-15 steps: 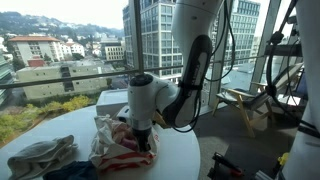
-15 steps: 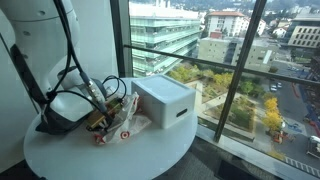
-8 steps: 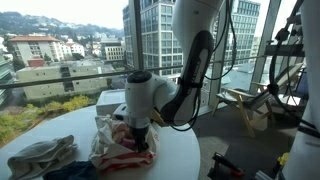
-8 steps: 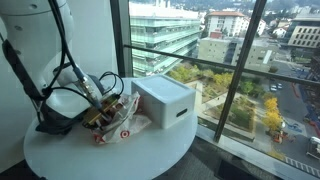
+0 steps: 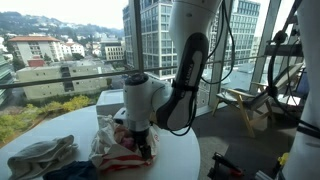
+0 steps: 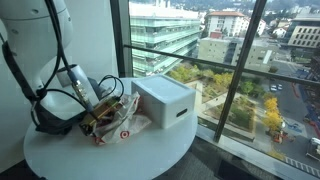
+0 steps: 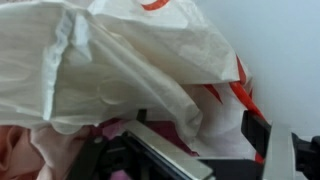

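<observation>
Plastic bag (image 7: 120, 60), white with red print: crumpled near the middle of the round table (image 6: 150, 152), beside a white box (image 6: 165, 100). Probably light, soft and slippery; pinch a gathered fold. Gripper (image 7: 215, 150): jaws apart, against the bag, gripping nothing.

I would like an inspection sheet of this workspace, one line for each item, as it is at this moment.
Surface: round white table, no spill seen.
Job's things: crumpled white plastic bag with red print, lying on the table; something pink shows under it in the wrist view.
Clutter: white box beside the bag; grey cloth and dark blue cloth near the table edge.
Grippers: gripper low at the bag, jaws apart, holding nothing.
Cables: black cables hang along the arm, above the table.
Surroundings: tall windows with city buildings outside; wooden frame on the floor.
</observation>
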You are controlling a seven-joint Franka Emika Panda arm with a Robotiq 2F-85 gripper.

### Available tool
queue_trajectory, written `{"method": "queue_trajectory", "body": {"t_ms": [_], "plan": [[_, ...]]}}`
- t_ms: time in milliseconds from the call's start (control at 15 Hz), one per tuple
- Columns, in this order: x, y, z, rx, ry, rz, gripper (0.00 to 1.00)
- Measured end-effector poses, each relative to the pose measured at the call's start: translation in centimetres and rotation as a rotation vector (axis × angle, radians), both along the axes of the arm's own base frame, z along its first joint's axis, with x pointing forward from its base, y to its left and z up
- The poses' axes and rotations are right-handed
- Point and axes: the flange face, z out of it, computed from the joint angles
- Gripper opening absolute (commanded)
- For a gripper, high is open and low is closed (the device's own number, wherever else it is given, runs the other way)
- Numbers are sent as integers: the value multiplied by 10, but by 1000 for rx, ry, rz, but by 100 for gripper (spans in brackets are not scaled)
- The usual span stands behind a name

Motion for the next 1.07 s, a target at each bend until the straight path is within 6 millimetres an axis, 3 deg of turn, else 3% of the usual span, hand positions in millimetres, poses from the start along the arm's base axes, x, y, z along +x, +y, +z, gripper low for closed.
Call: {"method": "queue_trajectory", "body": {"t_ms": [800, 867, 933, 1067], "plan": [[6, -6, -19, 15, 84, 19, 100], [6, -6, -21, 13, 92, 34, 90], [5, -7, -23, 10, 100, 47, 75], [5, -8, -25, -2, 111, 71, 58]]}}
